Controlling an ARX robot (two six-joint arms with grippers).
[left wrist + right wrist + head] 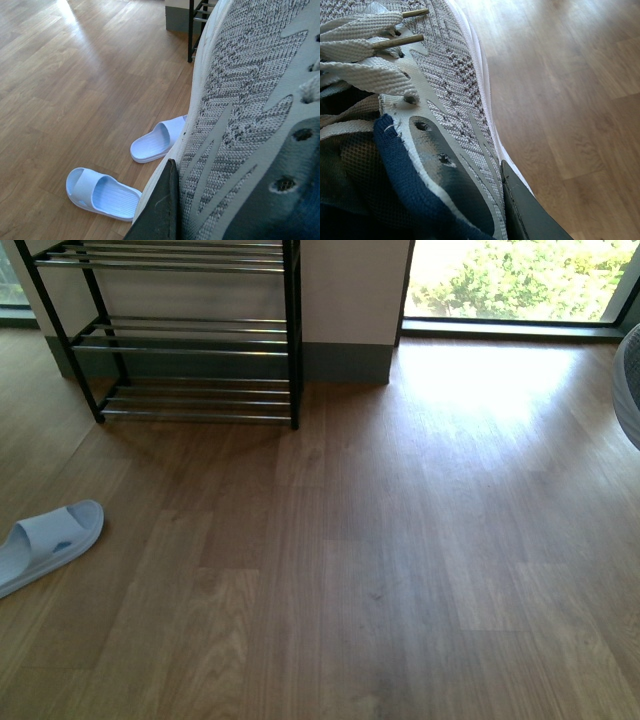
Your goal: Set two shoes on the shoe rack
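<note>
The left wrist view shows one grey knit sneaker (240, 115) up close, filling the right side. My left gripper (187, 202) is shut on its side wall, with one dark finger (161, 212) pressed against the knit outside. The other sneaker (447, 95) shows its white laces and navy lining in the right wrist view. There my right gripper (492, 210) is shut on the collar, a dark finger (527, 212) lying on the outside. The shoe rack (190, 335), black framed with chrome bars, stands against the far wall at upper left. Neither arm shows in the front view.
A light blue slipper (45, 543) lies on the wood floor at the left. The left wrist view shows two such slippers (102, 192) (159, 140) below the held shoe. A bright window (515, 280) is at the far right, and a grey object (628, 385) is at the right edge.
</note>
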